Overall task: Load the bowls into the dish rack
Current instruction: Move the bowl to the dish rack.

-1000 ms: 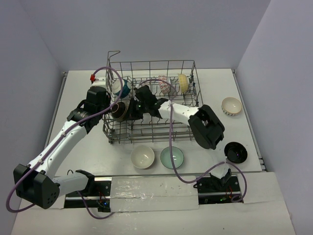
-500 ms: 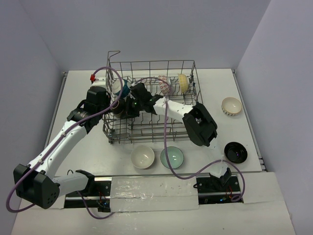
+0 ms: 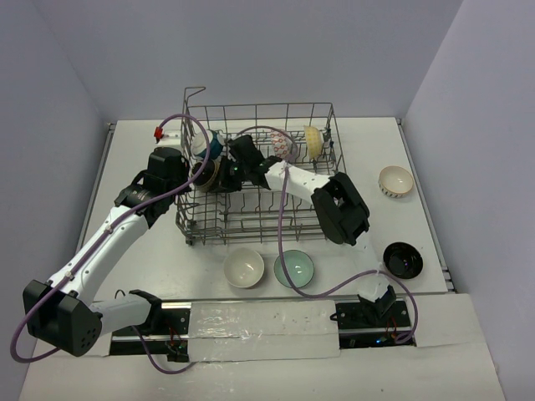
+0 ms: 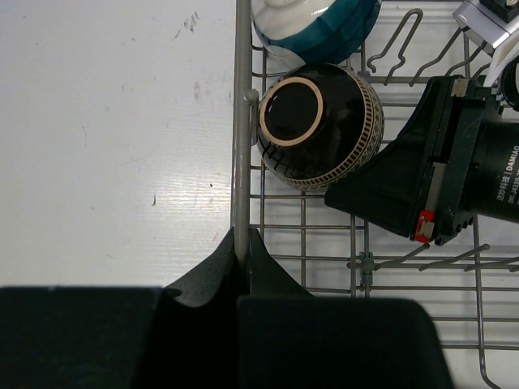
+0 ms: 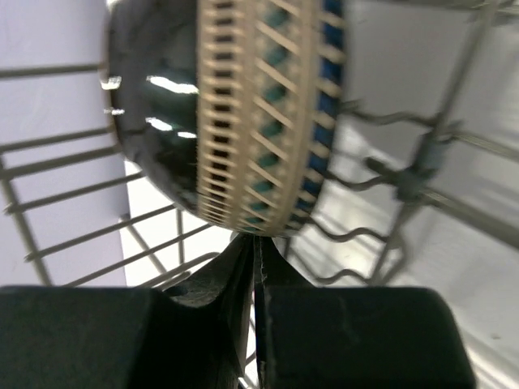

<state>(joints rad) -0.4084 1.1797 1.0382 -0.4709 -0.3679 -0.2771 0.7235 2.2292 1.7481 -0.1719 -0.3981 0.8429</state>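
Inside the dish rack [image 3: 251, 227] sit four bowls, the blue-and-white bowl [image 4: 312, 24], black banded bowl [image 4: 320, 126], red-patterned bowl [image 3: 282, 146] and cream bowl [image 3: 313, 142], with the right pincer [image 5: 255, 243] closed and empty against the black banded bowl's outside and the left pincer [image 4: 243, 243] pinched on the rack's left wall wire. Four more rest on the white counter [image 3: 368, 142]: white bowl [image 3: 244, 267] and pale green bowl [image 3: 295, 269] before the rack, plain black bowl [image 3: 403, 259] and patterned-rim bowl [image 3: 395, 180] to its right. Print on the right pincer's body reads "DAMIAO".

dish rack [image 4: 241, 121]: grey metal wire | black bowl [image 4: 324, 130]: glossy glazed ceramic | table [image 4: 105, 121]: matt white, lightly scuffed
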